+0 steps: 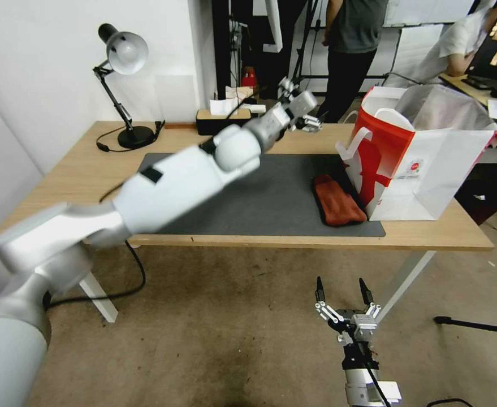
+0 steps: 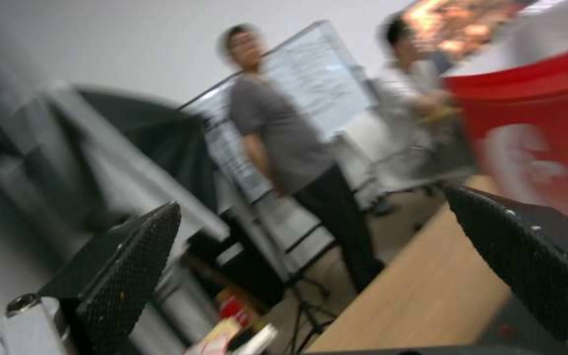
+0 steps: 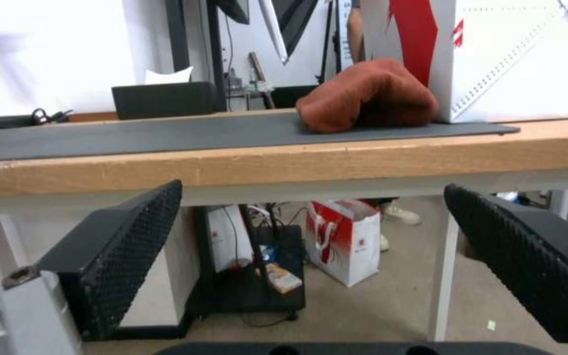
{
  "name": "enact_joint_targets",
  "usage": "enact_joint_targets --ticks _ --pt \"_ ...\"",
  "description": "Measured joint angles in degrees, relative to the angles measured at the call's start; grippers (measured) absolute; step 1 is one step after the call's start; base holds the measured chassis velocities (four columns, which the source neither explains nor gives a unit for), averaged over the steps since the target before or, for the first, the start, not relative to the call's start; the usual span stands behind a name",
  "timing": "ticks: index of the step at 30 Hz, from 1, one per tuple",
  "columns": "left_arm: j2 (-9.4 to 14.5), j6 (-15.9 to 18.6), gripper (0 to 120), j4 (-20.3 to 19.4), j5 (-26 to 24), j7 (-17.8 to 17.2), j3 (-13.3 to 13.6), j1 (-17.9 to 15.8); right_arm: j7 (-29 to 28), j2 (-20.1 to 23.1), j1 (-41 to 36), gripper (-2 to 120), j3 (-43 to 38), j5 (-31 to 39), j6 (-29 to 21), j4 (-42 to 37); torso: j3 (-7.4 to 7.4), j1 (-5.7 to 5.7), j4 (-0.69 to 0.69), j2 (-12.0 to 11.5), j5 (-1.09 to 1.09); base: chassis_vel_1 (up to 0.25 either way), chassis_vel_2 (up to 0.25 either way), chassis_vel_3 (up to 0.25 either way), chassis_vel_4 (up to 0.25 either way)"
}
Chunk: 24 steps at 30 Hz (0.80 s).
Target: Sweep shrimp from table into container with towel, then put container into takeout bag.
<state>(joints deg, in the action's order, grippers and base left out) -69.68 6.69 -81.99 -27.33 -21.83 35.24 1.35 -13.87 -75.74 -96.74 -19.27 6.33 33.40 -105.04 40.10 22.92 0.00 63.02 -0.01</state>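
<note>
Left gripper (image 1: 307, 116) sits upper centre of the head view, above the table's (image 1: 78, 175) far edge, fingers spread, nothing between them. Takeout bag (image 1: 423, 169) stands to its right, frame right, mouth up; the towel (image 1: 338, 200) lies below-right of the gripper on the grey mat (image 1: 259, 198), touching the bag's base, long axis running far-to-near. Right gripper (image 1: 345, 299) hangs low at bottom centre, at about table height, fingers apart, empty. Judgement: the left gripper is nearer the bag's mouth; the towel lies between both, straight ahead of the right. Shrimp and container can't be made out.
</note>
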Motion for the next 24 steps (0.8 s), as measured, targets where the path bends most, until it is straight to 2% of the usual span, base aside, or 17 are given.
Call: enact_joint_targets --ticks 1,2,3,5,6,7,10,11,13,14,16,17,20,21,22,23,24 --pt "-0.49 0.05 100 -1.38 -0.76 -4.73 -1.79 2.61 -0.05 0.07 0.01 100 0.02 0.00 -0.10 -0.15 0.00 0.00 0.00 0.00 0.01 0.000 0.000 0.000 0.000" --pt "-0.49 0.05 100 -1.38 -0.76 -4.73 -1.79 2.61 -0.05 0.07 0.01 100 0.02 0.00 -0.10 -0.15 0.00 0.00 0.00 0.00 0.01 0.000 0.000 0.000 0.000" --pt "-0.88 0.18 100 -3.21 -2.67 -8.30 -3.48 5.27 -0.11 0.11 0.05 100 0.01 0.00 -0.14 -0.24 0.00 0.00 -0.01 0.00 -0.01 0.000 0.000 0.000 0.000" --pt "-0.65 1.35 100 -6.53 -4.95 -11.32 -5.87 9.21 -0.25 0.17 0.11 100 -0.07 0.15 -0.14 -0.36 0.00 0.00 -0.03 0.00 0.02 0.000 0.000 0.000 0.000" --pt "-0.65 1.35 100 -6.53 -4.95 -11.32 -5.87 9.21 -0.25 0.17 0.11 100 -0.07 0.15 -0.14 -0.36 0.00 0.00 -0.03 0.00 0.02 0.000 0.000 0.000 0.000" --pt "-0.04 1.87 100 -8.39 -4.34 -11.75 -7.18 11.92 -0.33 0.24 0.19 100 -0.12 0.24 -0.14 -0.46 -0.01 0.00 -0.02 0.01 0.01 0.000 0.000 0.000 0.000" --pt "1.63 2.09 100 -11.06 -1.09 -11.67 -9.66 16.44 -0.48 0.34 0.21 100 -0.19 0.32 -0.14 -0.71 0.00 -0.01 0.01 0.01 0.01 0.000 0.000 0.000 0.000" --pt "1.63 2.09 100 -11.06 -1.09 -11.67 -9.66 16.44 -0.48 0.34 0.21 100 -0.19 0.32 -0.14 -0.71 0.00 -0.01 0.01 0.01 0.01 0.000 0.000 0.000 0.000" --pt "3.62 1.91 100 -14.52 0.26 -11.55 -12.45 21.46 -0.58 0.40 0.15 100 -0.28 0.34 -0.12 -1.01 0.00 0.00 0.01 0.01 0.00 0.000 0.000 0.000 0.000" --pt "3.62 1.91 100 -14.52 0.26 -11.55 -12.45 21.46 -0.58 0.40 0.15 100 -0.28 0.34 -0.12 -1.01 0.00 0.00 0.01 0.01 0.00 0.000 0.000 0.000 0.000" --pt "5.23 0.82 100 -18.58 1.31 -11.60 -15.71 27.09 -0.64 0.36 -0.04 100 -0.33 0.34 -0.09 -1.34 0.00 -0.01 0.01 0.01 -0.01 0.000 0.000 0.000 0.000" --pt "5.23 0.82 100 -18.58 1.31 -11.60 -15.71 27.09 -0.64 0.36 -0.04 100 -0.33 0.34 -0.09 -1.34 0.00 -0.01 0.01 0.01 -0.01 0.000 0.000 0.000 0.000" --pt "6.40 0.25 100 -21.98 4.22 -12.13 -18.59 32.70 -0.68 0.14 -0.19 100 -0.33 0.23 -0.01 -1.48 0.00 -0.01 -0.02 0.02 0.00 0.000 0.000 0.000 0.000" --pt "6.40 0.25 100 -21.98 4.22 -12.13 -18.59 32.70 -0.68 0.14 -0.19 100 -0.33 0.23 -0.01 -1.48 0.00 -0.01 -0.02 0.02 0.00 0.000 0.000 0.000 0.000" --pt "6.62 0.10 100 -22.98 5.40 -12.14 -19.87 34.63 -0.70 0.01 -0.25 100 -0.33 0.20 0.03 -1.53 0.00 -0.01 -0.02 0.01 0.01 0.000 0.000 0.000 0.000" --pt "6.91 -0.11 100 -24.73 7.55 -12.04 -22.66 38.90 -0.70 -0.24 -0.31 100 -0.31 0.15 0.09 -1.70 0.00 0.00 -0.02 0.02 0.01 0.000 0.000 0.000 0.000" --pt "6.91 -0.11 100 -24.73 7.55 -12.04 -22.66 38.90 -0.70 -0.24 -0.31 100 -0.31 0.15 0.09 -1.70 0.00 0.00 -0.02 0.02 0.01 0.000 0.000 0.000 0.000"
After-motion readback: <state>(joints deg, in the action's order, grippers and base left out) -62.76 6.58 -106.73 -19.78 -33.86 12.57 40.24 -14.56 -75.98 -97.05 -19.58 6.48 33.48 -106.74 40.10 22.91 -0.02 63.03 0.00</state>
